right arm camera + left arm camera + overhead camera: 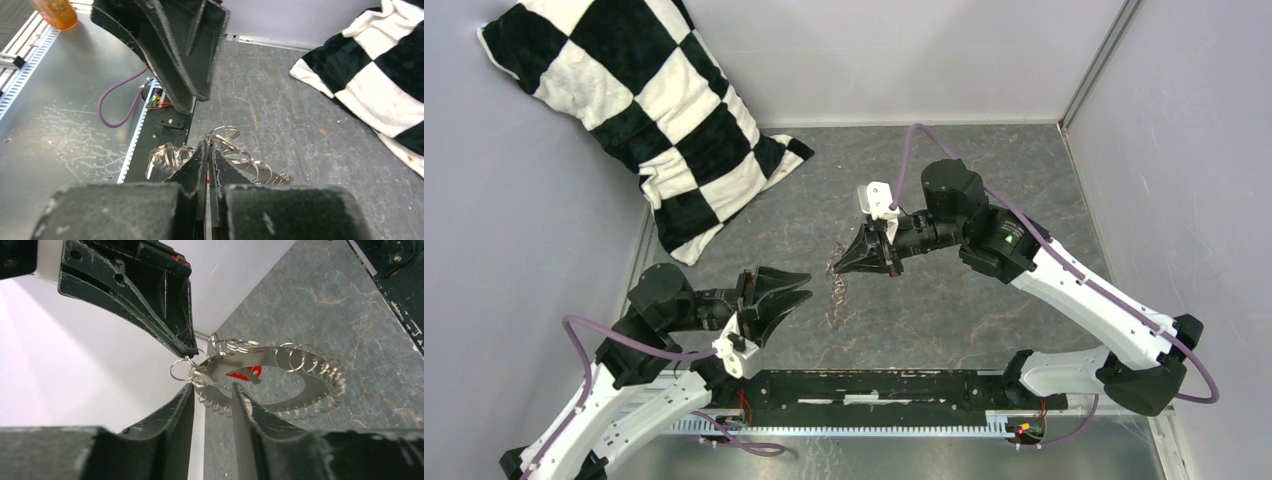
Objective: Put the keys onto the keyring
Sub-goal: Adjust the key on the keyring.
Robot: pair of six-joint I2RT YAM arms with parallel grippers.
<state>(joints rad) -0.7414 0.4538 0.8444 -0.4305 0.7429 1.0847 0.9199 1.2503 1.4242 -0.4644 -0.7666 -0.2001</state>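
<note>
This is a robotics lab test cell. A pair of white robot arms (1084,290) stands bolted to a black mounting rail (874,388). Beyond the rail a grey marbled tabletop (984,180) is boxed in by plain pale walls (524,250). Before it run a slotted cable duct (854,427) and purple cable (134,102).

The right hand (207,150) is pinched closed on the keyring (240,157) at six o'clock (silver rings fan out to either side). The left hand (195,95) hangs at twelve, and a checkered pillow (380,75) lies at two on the grey counter (280,100).
</note>
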